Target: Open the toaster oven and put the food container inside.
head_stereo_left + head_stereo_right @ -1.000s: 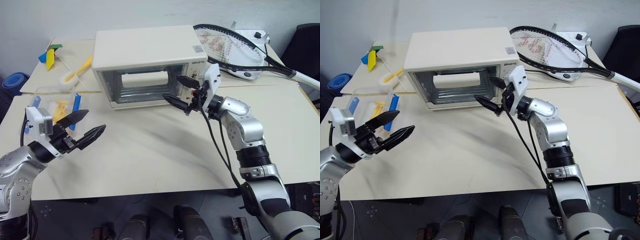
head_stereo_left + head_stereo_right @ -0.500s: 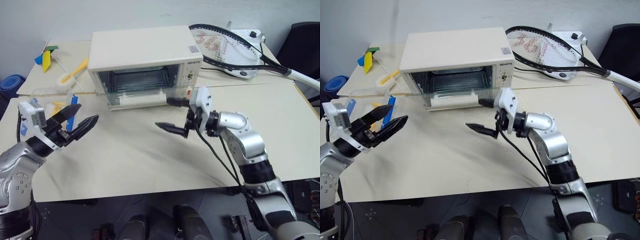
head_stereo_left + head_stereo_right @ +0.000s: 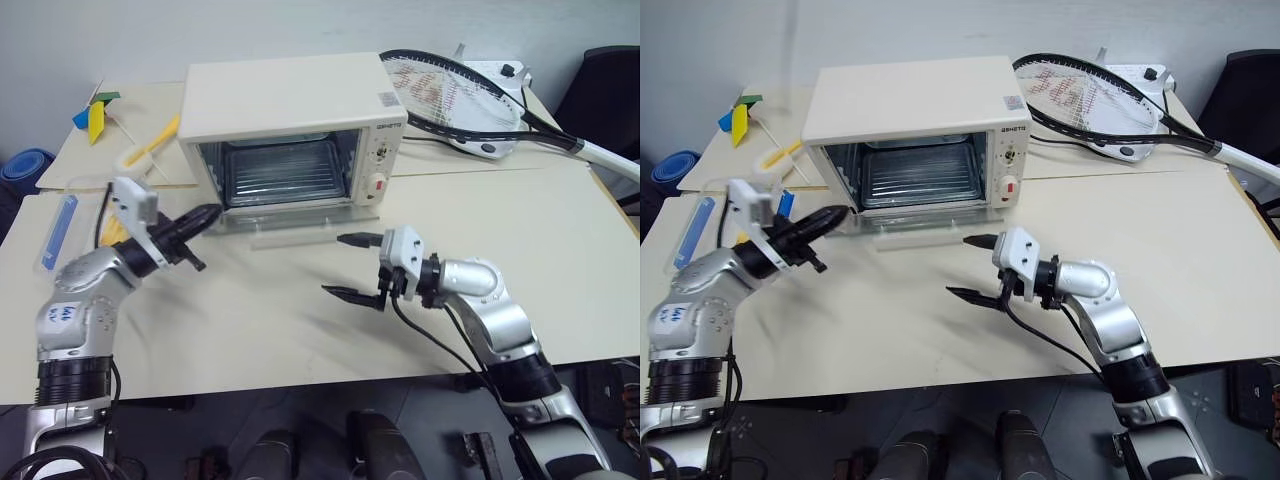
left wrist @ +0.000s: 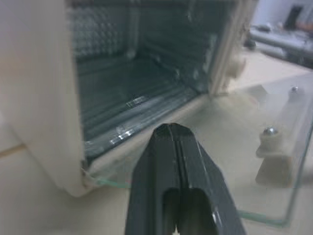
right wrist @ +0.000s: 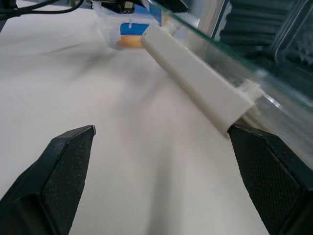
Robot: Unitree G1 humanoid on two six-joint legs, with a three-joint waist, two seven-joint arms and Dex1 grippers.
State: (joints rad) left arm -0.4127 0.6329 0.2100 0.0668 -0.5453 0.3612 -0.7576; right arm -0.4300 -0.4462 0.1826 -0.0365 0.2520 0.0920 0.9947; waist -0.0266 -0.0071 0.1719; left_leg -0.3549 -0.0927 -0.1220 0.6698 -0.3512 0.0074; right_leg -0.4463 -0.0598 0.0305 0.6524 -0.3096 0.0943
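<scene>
Your toaster oven (image 3: 290,130) sits at the back of the cream table (image 3: 300,310), and its glass door (image 3: 300,222) is partly lowered in front of it, with the wire rack in plain sight inside. From the head views you see the knobs and red button on the oven's right panel; the left wrist view instead takes you close to the cavity, the rack bars and the near corner of the door glass.

Your left gripper (image 3: 205,214) has its two black fingers pressed together, empty, with the tips near the left front corner of the oven. The left wrist view confirms this: both fingers (image 4: 168,166) meet along one seam, above the edge of the lowered glass.

Your right gripper (image 3: 352,265) hangs low over the table in front of the door, fingers spread wide and holding nothing. In the right wrist view, the door's white handle bar (image 5: 195,81) runs just beyond the spread fingertips, apart from them.

The food container (image 3: 115,225) lies at the table's left edge, largely hidden behind your left arm in the head views, with its blue clip (image 3: 58,230) showing beside it. The right wrist view catches a bit of its blue and yellow far across the table.

A tennis racket (image 3: 455,95) lies to the right behind the oven.
</scene>
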